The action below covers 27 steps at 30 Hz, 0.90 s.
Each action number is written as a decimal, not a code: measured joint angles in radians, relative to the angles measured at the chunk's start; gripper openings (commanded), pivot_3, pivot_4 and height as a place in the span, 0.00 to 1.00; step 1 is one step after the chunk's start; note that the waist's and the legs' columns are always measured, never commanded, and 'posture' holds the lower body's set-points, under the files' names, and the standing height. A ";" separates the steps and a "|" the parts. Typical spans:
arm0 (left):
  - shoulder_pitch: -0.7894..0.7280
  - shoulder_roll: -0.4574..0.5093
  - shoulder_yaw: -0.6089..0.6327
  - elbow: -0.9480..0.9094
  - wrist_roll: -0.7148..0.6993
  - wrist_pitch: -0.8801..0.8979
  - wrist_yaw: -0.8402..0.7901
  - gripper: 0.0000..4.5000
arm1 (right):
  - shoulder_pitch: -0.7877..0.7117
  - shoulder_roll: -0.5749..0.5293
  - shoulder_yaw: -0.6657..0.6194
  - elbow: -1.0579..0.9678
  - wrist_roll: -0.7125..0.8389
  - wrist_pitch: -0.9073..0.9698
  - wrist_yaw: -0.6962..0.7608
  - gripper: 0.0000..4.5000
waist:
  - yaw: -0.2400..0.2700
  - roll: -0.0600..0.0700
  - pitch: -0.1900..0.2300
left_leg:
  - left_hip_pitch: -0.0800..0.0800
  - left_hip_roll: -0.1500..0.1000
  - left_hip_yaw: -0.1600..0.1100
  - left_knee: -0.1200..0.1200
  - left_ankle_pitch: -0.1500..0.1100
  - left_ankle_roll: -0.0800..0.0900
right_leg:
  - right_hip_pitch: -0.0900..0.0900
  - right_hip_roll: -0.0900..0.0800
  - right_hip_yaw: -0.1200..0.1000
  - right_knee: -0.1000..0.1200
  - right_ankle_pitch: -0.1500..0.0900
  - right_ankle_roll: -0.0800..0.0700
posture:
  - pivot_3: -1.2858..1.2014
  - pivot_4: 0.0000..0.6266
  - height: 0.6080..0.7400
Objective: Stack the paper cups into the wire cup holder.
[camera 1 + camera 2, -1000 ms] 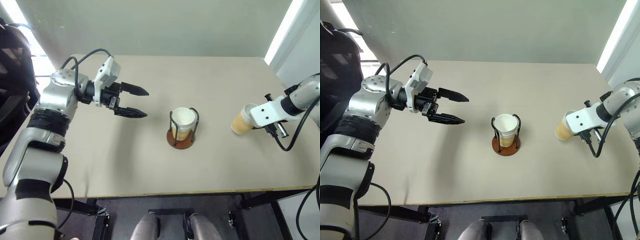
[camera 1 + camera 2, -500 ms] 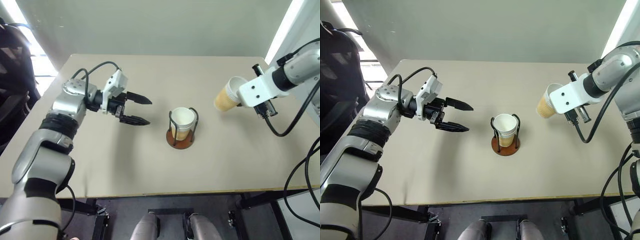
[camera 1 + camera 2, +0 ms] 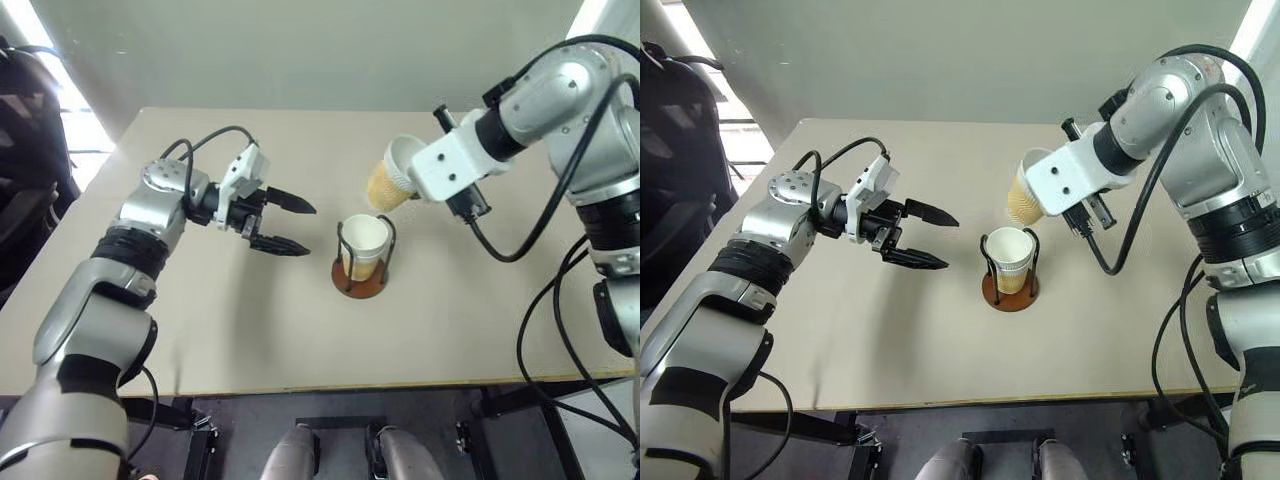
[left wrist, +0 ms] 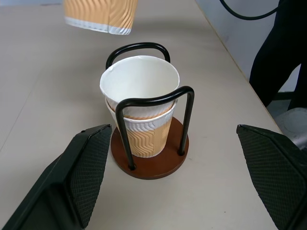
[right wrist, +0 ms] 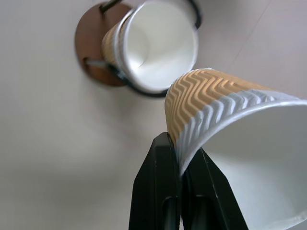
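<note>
A plain test room: one bare beige table against a blank grey wall.

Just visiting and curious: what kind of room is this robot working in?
Probably a lab or test room: a bare tan table against a plain wall, with just a wire cup holder and paper cups laid out.

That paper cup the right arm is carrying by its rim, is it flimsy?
Probably. The cup hangs tilted from fingers pinching just its thin wall, so it seems very light. Its ribbed sides likely aid grip, though hard squeezing could crease it.
</note>
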 measured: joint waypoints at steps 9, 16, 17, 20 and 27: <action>0.000 0.007 0.000 -0.007 -0.002 0.014 0.000 1.00 | 0.020 0.020 0.027 -0.035 0.036 0.043 0.000 0.00 | -0.001 0.000 0.000 | 0.000 0.000 0.000 0.000 0.001 -0.002 | 0.000 0.000 0.000 0.001 0.000 -0.001 | 0.52 0.24 1.00; 0.000 0.014 0.000 -0.019 -0.004 0.014 0.000 1.00 | 0.066 -0.002 0.057 -0.096 0.065 0.078 0.000 0.00 | -0.001 0.000 0.000 | 0.000 0.000 0.000 0.000 0.002 -0.003 | 0.000 0.000 0.000 0.002 -0.001 -0.001 | 0.52 0.24 1.00; 0.001 0.016 0.000 -0.019 -0.005 0.014 0.000 1.00 | 0.070 -0.003 0.057 -0.102 0.066 0.080 0.000 0.00 | -0.001 0.000 0.000 | 0.000 0.000 0.000 0.000 0.002 -0.003 | 0.000 0.000 0.000 0.002 -0.001 -0.001 | 0.52 0.24 1.00; 0.013 0.028 0.000 -0.034 -0.014 0.014 0.000 1.00 | 0.079 -0.002 0.059 -0.109 0.068 0.084 0.000 0.00 | -0.003 0.000 0.000 | 0.000 0.000 0.000 0.000 0.002 -0.003 | 0.000 0.000 0.000 0.003 -0.001 -0.001 | 0.52 0.24 1.00; 0.022 0.052 0.000 -0.041 -0.028 0.014 0.000 1.00 | 0.087 0.038 0.059 -0.105 0.063 0.078 0.000 0.00 | -0.003 0.000 0.000 | 0.001 0.000 0.000 0.001 0.002 -0.003 | -0.002 0.000 0.000 0.006 -0.001 -0.002 | 0.52 0.24 1.00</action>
